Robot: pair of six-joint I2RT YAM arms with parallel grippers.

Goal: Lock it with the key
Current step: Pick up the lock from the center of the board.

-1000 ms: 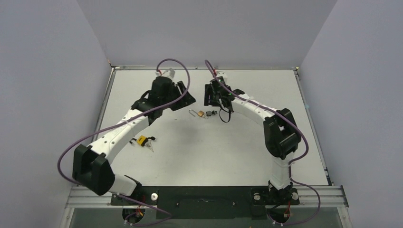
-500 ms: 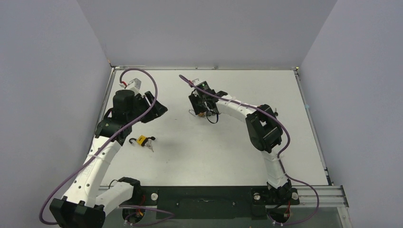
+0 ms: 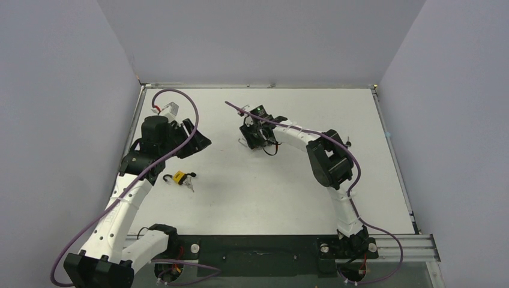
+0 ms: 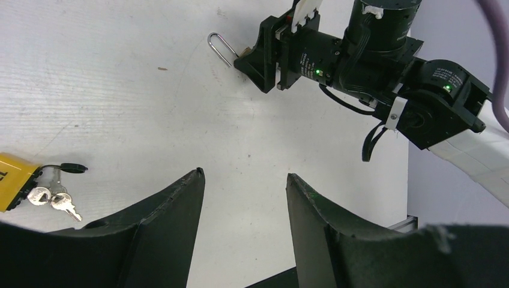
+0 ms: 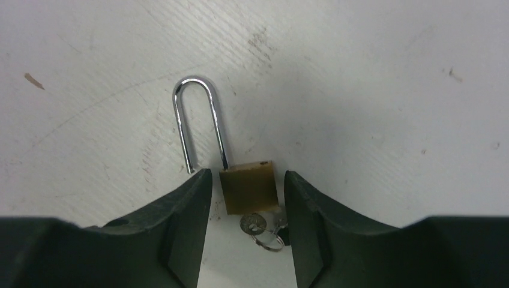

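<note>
A pale grey desk (image 3: pixel 258 198), scuffed and lightly marked, lies under even light. Plain lavender-grey walls (image 3: pixel 258 42) close it in on three sides, and a metal rail (image 3: pixel 408 245) runs along its near edge.

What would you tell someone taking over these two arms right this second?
Left gripper: open, empty, above the table; a yellow padlock with keys lies off to its side.
Right gripper: open, jaws straddling the brass padlock, narrow gaps either side.
Done: a key sits at the brass body's base, seemingly inserted.
Left: the shackle stands open; it needs closing and the key turning.
</note>
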